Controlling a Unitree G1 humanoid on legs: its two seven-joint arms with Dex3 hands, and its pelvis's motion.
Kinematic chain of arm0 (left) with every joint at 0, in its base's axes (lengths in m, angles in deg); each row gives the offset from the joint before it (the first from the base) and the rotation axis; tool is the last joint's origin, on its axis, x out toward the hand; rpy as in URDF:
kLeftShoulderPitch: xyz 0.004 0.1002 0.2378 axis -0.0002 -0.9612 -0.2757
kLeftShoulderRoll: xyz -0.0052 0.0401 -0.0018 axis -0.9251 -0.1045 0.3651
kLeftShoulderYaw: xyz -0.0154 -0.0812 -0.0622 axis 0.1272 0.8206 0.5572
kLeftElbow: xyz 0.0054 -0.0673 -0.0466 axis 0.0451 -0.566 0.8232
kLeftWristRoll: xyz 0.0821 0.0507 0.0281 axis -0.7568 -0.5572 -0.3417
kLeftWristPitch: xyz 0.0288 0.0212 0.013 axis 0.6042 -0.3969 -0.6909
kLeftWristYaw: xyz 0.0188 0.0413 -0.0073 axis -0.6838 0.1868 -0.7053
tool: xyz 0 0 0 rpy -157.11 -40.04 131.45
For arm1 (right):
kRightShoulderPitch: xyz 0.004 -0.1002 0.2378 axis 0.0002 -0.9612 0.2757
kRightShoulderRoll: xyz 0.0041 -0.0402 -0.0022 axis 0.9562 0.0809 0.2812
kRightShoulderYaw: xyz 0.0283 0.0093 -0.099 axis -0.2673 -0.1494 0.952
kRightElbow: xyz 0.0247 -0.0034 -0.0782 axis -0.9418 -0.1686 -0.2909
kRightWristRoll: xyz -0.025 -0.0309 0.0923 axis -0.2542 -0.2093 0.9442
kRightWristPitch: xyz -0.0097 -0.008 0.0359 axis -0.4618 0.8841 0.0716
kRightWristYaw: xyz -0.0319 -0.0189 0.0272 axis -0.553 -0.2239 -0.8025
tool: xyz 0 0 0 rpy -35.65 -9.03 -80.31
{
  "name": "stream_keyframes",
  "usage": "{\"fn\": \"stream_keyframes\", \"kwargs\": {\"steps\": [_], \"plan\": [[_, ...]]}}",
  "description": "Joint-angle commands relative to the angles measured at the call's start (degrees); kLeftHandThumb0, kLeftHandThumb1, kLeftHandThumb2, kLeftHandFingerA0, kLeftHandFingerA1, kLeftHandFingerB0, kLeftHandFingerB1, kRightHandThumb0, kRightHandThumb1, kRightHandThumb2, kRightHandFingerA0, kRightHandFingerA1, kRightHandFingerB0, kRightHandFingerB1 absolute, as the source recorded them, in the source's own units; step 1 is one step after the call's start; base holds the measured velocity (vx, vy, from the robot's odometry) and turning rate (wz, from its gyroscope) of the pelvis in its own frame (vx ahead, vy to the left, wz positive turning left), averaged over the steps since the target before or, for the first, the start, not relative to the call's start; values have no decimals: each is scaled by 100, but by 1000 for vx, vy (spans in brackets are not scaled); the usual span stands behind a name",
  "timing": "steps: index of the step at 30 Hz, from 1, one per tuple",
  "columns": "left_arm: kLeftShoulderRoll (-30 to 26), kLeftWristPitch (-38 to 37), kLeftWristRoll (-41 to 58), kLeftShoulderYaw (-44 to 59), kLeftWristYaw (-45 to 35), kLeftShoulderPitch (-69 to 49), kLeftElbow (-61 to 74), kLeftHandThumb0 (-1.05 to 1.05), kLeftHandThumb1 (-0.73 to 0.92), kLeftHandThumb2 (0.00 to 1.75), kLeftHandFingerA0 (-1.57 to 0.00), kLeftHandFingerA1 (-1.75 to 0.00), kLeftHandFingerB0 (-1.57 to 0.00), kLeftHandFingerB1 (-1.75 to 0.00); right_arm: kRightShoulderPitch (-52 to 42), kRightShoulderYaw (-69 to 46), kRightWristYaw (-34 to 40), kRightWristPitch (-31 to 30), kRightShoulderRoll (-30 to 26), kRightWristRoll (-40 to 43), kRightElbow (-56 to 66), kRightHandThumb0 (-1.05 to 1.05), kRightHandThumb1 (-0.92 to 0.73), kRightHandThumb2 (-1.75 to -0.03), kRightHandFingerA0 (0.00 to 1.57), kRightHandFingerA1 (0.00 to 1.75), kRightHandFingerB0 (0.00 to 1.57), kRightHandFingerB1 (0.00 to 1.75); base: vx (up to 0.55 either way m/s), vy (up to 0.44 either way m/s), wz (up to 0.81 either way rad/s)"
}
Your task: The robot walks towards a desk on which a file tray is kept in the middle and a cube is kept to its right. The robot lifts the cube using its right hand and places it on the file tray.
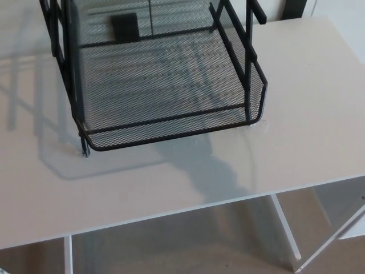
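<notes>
Centrally, black mesh file tray [171, 128] on desk [308, 114], dark cube [124, 27] inside

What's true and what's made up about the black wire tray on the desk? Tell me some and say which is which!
1. The file tray is made of black mesh. True.
2. The tray stands on the floor. False: it stands on the pale desk, near the desk's middle.
3. A robot hand is holding the tray's front edge. False: no robot hand shows in the picture at all.
4. A dark square block shows inside the tray, near its back. True.
</notes>
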Motion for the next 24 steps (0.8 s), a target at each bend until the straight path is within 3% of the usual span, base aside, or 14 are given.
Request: {"fn": "stream_keyframes", "kwargs": {"steps": [1,2,4,5,7,8,9,10,17,18,19,22,23,24], "plan": [[-72,-207,-117,-39,28,118,-278,-70,76,105,-34,-59,-19,-49,95,442,-671,-46,282,-9,-149,-26,-62,-74,93,153,91,76,0,0,0],[-78,-225,-122,-52,28,151,-323,-71,91,72,-37,-52,-21,-38,64,556,-747,-71,313,-49,-196,-27,-62,-67,92,153,93,70,0,0,0],[-79,16,-60,-29,-28,44,56,-71,92,71,-39,-56,-24,-40,43,891,-1061,-145,374,-205,-390,-23,-63,-68,88,151,91,72,0,0,0],[-82,-16,-62,-47,-88,16,86,-70,77,104,-31,-58,-19,-49,-50,1011,-981,-54,401,-261,-535,-23,-62,-68,91,145,93,68,0,0,0],[-77,16,-51,-36,-113,-29,188,-70,77,104,-31,-58,-19,-49,-52,1088,-991,-74,406,-265,-601,-23,-62,-68,91,145,93,68,0,0,0],[-79,28,-70,-56,-125,-72,303,-70,91,73,-36,-54,-20,-39,-93,1141,-981,0,438,-241,-711,-22,-61,-67,92,141,92,69,0,0,0],[-76,-48,-96,-74,-123,-34,219,-72,76,108,-33,-61,-17,-50,-186,1290,-710,25,523,-442,-882,-23,-59,-66,95,136,95,70,0,0,0],[-75,-107,-148,-109,-92,0,148,-74,92,71,-39,-57,-23,-41,-252,1369,-674,-29,530,-526,-890,-25,-61,-67,94,135,93,72,0,0,0],[-42,-101,-170,-126,-74,143,-41,-71,92,70,-39,-58,-24,-42,-464,1452,-1037,-394,535,-508,-891,-26,-66,-64,85,146,91,67,0,0,0],[-51,-103,-175,-135,-89,184,-82,-74,91,71,-37,-58,-21,-41,-481,1435,-1008,-383,524,-515,-921,-27,-66,-65,85,140,93,66,0,0,0],[-68,-88,-175,-149,-135,116,57,-71,75,107,-31,-62,-17,-50,-497,1440,-944,-388,515,-565,-949,-28,-66,-64,85,146,90,68,0,0,0],[-114,-130,-156,-164,-283,-32,239,-72,76,105,-30,-61,-18,-50,-546,1445,-835,-413,526,-652,-942,-28,-68,-63,87,144,88,67,0,0,0],[-86,-41,-192,-168,-158,33,148,-69,92,71,-39,-57,-23,-39,-634,1342,-637,-538,572,-651,-809,-29,-70,-61,93,114,74,49,0,0,0],[-93,-29,-204,-185,-166,25,191,-70,92,70,-39,-59,-25,-42,-615,1321,-584,-568,586,-683,-757,-38,-67,-60,54,84,39,37,0,0,0]]}}
